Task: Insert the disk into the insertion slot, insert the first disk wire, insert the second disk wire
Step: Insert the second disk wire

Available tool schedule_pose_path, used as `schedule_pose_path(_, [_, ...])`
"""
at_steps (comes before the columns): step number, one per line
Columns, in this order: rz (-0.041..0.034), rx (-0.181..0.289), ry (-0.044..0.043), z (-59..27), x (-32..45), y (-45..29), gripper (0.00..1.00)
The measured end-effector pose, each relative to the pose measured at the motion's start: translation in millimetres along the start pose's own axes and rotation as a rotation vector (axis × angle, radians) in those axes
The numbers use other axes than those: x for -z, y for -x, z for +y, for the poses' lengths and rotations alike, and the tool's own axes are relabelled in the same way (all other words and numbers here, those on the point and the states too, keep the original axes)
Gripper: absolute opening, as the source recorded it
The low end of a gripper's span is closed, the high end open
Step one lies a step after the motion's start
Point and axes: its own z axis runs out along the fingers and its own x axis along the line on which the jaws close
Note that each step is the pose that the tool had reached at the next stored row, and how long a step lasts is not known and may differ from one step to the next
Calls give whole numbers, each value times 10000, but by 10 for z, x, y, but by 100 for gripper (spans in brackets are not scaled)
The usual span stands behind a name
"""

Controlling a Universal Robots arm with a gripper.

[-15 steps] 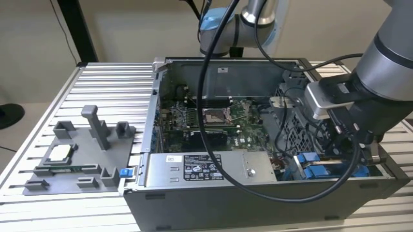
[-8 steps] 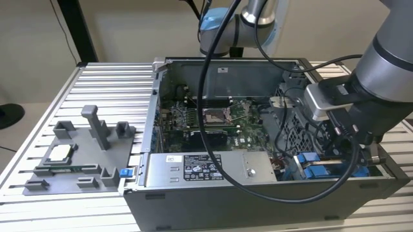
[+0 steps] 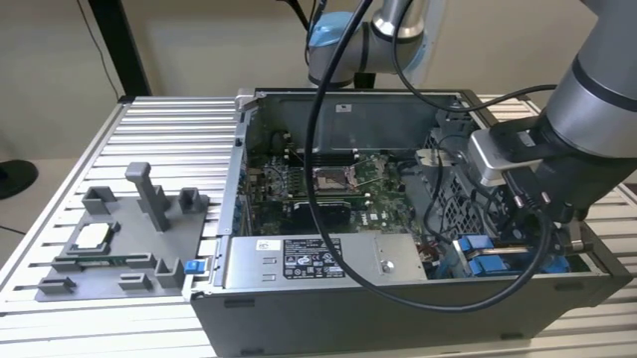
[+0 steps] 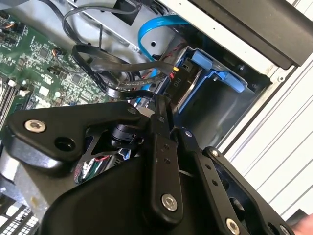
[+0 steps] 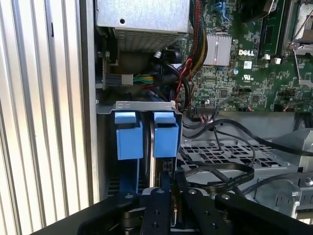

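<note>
The black linked fingers [image 5: 161,208] of the tool [image 4: 164,105] fill the foreground in both wrist views, drawn close together around something dark at their tips; I cannot tell whether they are clamped on a connector or merely closed.

Just past those tips stands the disk [image 5: 164,169], a flat drive on edge in its bright blue plastic carrier [image 5: 165,133]. It sits down in the insertion slot [image 5: 129,134], a grey metal bay with blue rails, so only its upper edge and blue tab show. Its long axis runs down into the bay, with its thin edge toward the tool. A second blue tab stands just beside it, and the two nearly touch, leaving little room between them.

In the second wrist view a light blue flat cable [image 4: 151,29] curves above the bay, and black flat cables [image 4: 105,66] loop across near the tool.

In the exterior view the bay [image 3: 488,253] lies in the corner of the open grey computer case [image 3: 398,313] toward the exterior view's right, hard against the case wall. The green motherboard [image 3: 329,190] occupies the case's middle, and a grey metal box with a white sticker [image 3: 318,261] lies along its near wall. The case rests on a ribbed aluminium counter [image 3: 169,134], with a grey plastic fixture tray [image 3: 124,239] close beside it toward the exterior view's left.
</note>
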Motion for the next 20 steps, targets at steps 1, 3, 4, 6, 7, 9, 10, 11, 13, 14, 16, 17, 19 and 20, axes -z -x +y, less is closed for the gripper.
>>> schedule_pose_path(1, [0,-1,0,-1,-1,1,0])
schedule_pose_path(3, [4,1,0,-6,-2,1,0])
schedule_pose_path(4, [4,1,0,-9,-3,1,0])
schedule_pose_path(6, [3,0,0,-13,-5,1,0])
schedule_pose_path(7, [3,0,0,-13,-7,1,0])
schedule_pose_path(9, [-1,0,0,-13,-17,0,0])
schedule_pose_path(10, [0,0,0,-12,-23,-2,0])
schedule_pose_path(11, [1,1,0,-11,-32,-3,0])
schedule_pose_path(13, [1,1,0,-7,-51,-7,0])
schedule_pose_path(14, [8,1,0,-6,-61,-9,0])
schedule_pose_path(16, [14,2,0,-4,-72,-10,0])
schedule_pose_path(17, [11,2,0,-4,-73,-11,0])
schedule_pose_path(19, [2,1,0,-3,-79,-12,0])
schedule_pose_path(20, [-4,0,-1,-3,-79,-11,100])
